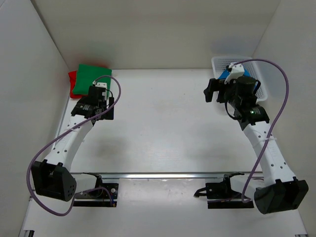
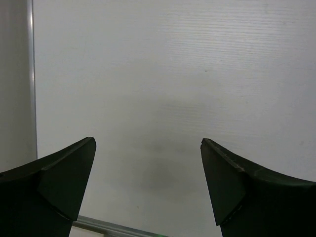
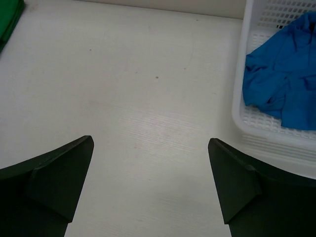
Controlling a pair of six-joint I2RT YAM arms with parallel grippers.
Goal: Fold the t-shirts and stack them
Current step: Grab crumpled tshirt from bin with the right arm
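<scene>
A folded green t-shirt (image 1: 94, 75) lies on a red t-shirt (image 1: 72, 84) at the table's back left corner. A crumpled bright blue t-shirt (image 3: 281, 84) lies in the white mesh basket (image 3: 256, 129) at the back right, and a little of it shows in the top view (image 1: 224, 75) behind my right wrist. My left gripper (image 1: 110, 107) is open and empty over bare table, just in front of the stack; its wrist view (image 2: 148, 143) shows only table. My right gripper (image 1: 211, 91) is open and empty, left of the basket (image 1: 256, 66), as its wrist view (image 3: 150, 140) shows. The green shirt's edge (image 3: 7, 19) shows there too.
White walls enclose the table on the left, back and right. A metal rail (image 1: 163, 175) runs across the near edge between the arm bases. Purple cables loop from both arms.
</scene>
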